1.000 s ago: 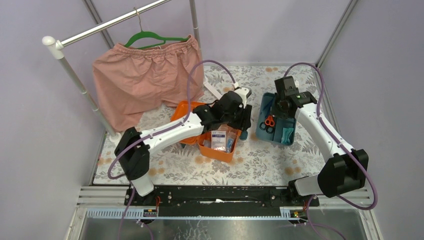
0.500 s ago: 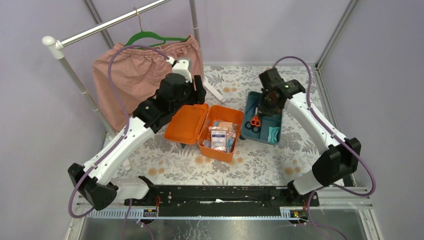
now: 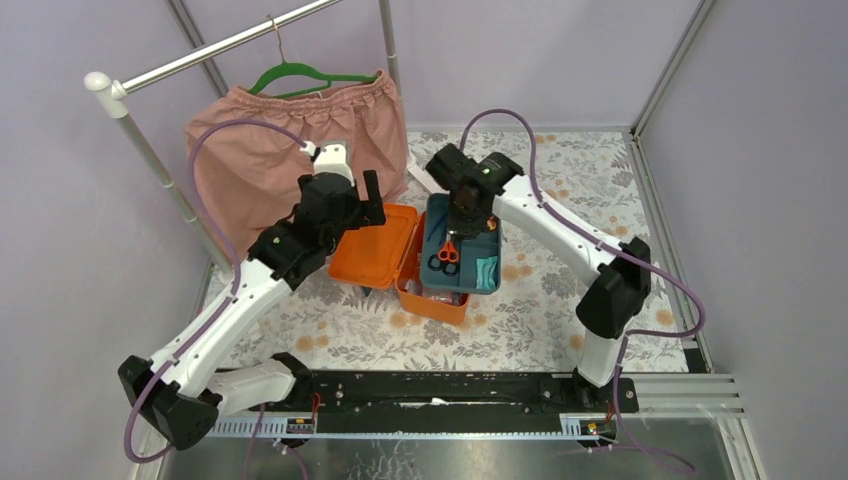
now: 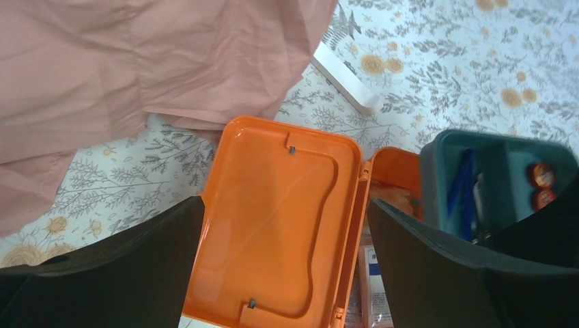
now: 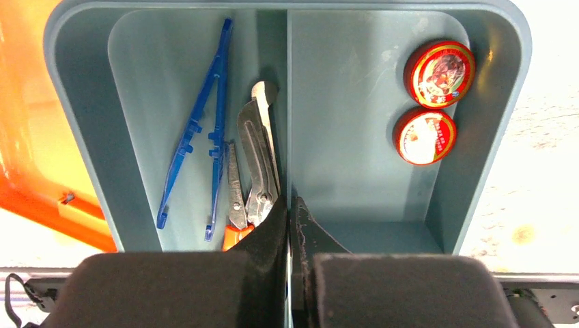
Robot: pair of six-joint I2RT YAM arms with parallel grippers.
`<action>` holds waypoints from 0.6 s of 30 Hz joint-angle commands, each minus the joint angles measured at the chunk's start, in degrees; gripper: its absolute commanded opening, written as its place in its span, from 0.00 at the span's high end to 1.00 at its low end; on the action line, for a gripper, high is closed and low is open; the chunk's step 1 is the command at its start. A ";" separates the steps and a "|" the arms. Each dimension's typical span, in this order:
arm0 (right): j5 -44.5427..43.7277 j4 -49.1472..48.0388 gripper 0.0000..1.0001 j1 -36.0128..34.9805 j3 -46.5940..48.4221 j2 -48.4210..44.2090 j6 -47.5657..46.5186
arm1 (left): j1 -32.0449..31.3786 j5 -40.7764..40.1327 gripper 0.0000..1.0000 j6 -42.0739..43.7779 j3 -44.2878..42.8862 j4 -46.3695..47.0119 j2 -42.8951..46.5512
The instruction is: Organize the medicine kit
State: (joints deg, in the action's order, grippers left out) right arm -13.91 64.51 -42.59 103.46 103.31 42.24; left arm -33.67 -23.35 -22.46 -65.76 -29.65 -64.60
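The medicine kit's orange box lies open, its lid (image 3: 372,245) flat to the left of the base (image 3: 432,302). My right gripper (image 3: 466,212) is shut on the middle divider (image 5: 287,102) of the dark teal insert tray (image 3: 485,272). It holds the tray over the box's base, and I cannot tell whether the tray rests on it. The tray (image 5: 355,102) carries blue tweezers (image 5: 205,130), orange-handled scissors (image 5: 256,164) and two red tins (image 5: 439,73). My left gripper (image 4: 283,208) stands wide open above the lid (image 4: 280,219), holding nothing. Packets in the base are mostly covered.
Pink shorts (image 3: 280,160) hang from a green hanger on a metal rack at the back left, near my left arm. A white strip (image 4: 345,85) lies on the floral tablecloth behind the box.
My right arm has carried the teal tray leftward from the table's right side to over the orange box. My left gripper has opened wide and drawn back over the lid.
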 commanded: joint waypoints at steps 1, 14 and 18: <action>-4.44 3.20 1.00 -4.21 5.21 2.41 5.86 | 0.54 -3.96 0.01 -2.24 1.24 1.17 4.68; -5.06 5.53 1.00 -9.02 12.10 7.47 15.59 | 0.41 -6.51 0.01 -3.73 2.22 0.86 9.11; -6.36 8.22 1.00 -9.07 12.31 8.93 17.70 | -0.07 -6.28 0.01 -3.82 2.31 0.85 9.68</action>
State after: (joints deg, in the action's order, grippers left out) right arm -17.17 68.01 -51.37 113.67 110.72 55.68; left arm -33.63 -28.32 -25.41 -64.07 -29.63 -56.12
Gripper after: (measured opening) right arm 0.021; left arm 0.984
